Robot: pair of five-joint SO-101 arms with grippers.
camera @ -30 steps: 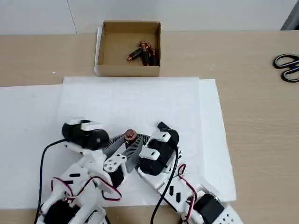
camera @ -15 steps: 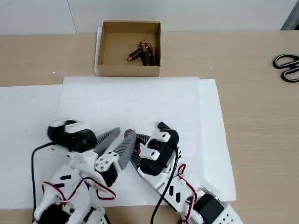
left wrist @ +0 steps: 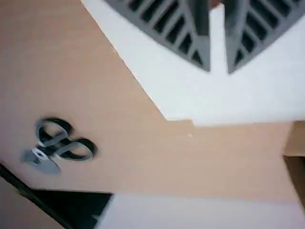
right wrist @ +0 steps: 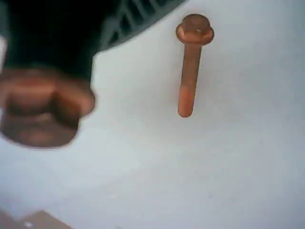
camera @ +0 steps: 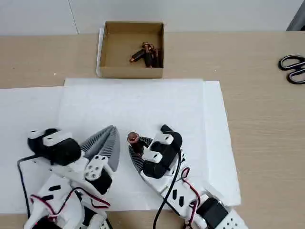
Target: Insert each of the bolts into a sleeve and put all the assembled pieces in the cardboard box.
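My right gripper point(camera: 138, 150) is near the front of the white paper, shut on a copper bolt point(camera: 133, 138) that sits in a dark sleeve. The bolt's head point(right wrist: 43, 107) is close up in the right wrist view. A loose copper bolt point(right wrist: 190, 62) lies on the paper beyond it. Left of the held bolt and apart from it is my left gripper point(camera: 113, 136). Its ribbed grey fingers point(left wrist: 248, 33) are open by a narrow slit with nothing between them. The cardboard box point(camera: 107, 47) stands at the back and holds several assembled pieces point(camera: 147, 54).
White paper sheets point(camera: 143, 105) cover the middle of the wooden table. Black-handled scissors point(camera: 293, 68) lie at the far right edge and also appear in the left wrist view as the scissors point(left wrist: 57, 148). Both arm bases crowd the front edge.
My left gripper has let go of the bolt and drawn back to the left, its fingers closing toward each other. My right gripper still holds the bolt in the same place.
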